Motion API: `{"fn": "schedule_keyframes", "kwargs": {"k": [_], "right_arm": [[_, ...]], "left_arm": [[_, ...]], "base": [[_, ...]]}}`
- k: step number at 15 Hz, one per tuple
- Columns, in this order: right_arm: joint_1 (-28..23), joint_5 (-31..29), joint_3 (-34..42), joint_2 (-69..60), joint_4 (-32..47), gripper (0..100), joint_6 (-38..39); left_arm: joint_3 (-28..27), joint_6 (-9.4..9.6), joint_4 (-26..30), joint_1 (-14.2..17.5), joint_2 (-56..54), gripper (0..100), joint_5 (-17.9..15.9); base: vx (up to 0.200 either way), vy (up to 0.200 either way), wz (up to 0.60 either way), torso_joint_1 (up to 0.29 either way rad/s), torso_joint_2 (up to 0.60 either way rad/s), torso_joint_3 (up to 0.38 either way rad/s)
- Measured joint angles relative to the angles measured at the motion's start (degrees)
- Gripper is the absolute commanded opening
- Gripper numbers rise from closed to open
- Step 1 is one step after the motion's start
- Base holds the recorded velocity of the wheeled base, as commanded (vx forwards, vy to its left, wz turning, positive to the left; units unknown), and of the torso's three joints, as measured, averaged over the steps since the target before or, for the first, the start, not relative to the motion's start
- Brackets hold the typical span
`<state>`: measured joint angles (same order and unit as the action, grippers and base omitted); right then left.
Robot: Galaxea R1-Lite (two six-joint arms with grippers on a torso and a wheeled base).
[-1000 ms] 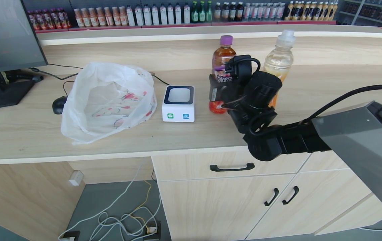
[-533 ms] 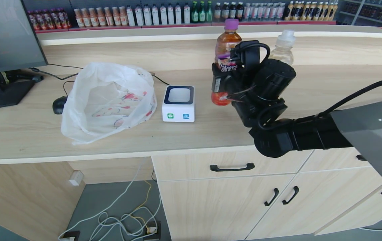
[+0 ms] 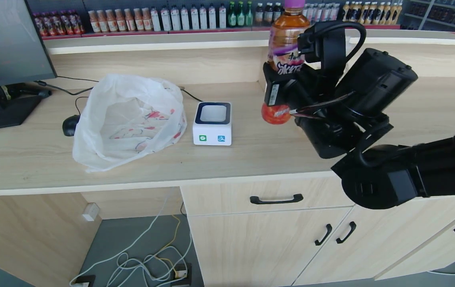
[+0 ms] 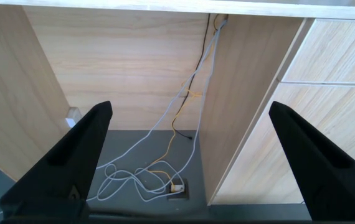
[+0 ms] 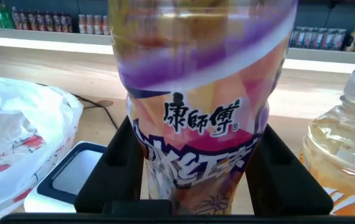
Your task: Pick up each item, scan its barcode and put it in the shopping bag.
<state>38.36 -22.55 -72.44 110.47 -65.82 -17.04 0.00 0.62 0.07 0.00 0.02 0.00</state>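
My right gripper is shut on a tea bottle with a purple cap and a pink and purple label. It holds the bottle upright above the counter, to the right of the white scanner box. In the right wrist view the bottle stands between the black fingers. Beside it stands a pale yellow bottle. The white plastic shopping bag lies open, left of the scanner. My left gripper is open and hangs below the counter, over floor cables.
A monitor stands on the wooden counter at the far left, with a black mouse beside the bag. A raised ledge runs along the counter's back. Drawers with black handles are below.
My right gripper has lifted the tea bottle off the counter, up and slightly right. The pale yellow bottle is now hidden behind the arm in the head view.
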Motion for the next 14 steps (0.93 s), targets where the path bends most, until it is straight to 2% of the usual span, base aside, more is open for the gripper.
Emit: {"fn": "schedule_keyframes", "kwargs": {"k": [4, 8, 11, 14], "right_arm": [[4.0, -4.5, 13.2, -5.9, -8.9, 0, -0.8], [11.4, -10.2, 29.3, -8.9, -21.4, 0, -1.5], [17.6, -12.6, 39.5, -10.2, -23.8, 0, -2.5], [19.1, -12.8, 41.8, -11.0, -24.2, 0, -2.7]], "left_arm": [[0.0, 0.00, 0.0, 0.0, 0.0, 100, 0.0], [0.0, 0.00, 0.0, 0.0, 0.0, 100, 0.0], [0.0, -0.02, 0.0, 0.0, 0.0, 100, 0.0], [0.0, 0.00, 0.0, 0.0, 0.0, 100, 0.0]], "base": [[0.000, 0.000, 0.00, 0.000, 0.00, 0.000], [0.000, 0.000, 0.00, 0.000, 0.00, 0.000], [0.000, 0.000, 0.00, 0.000, 0.00, 0.000], [0.000, 0.000, 0.00, 0.000, 0.00, 0.000]]}}
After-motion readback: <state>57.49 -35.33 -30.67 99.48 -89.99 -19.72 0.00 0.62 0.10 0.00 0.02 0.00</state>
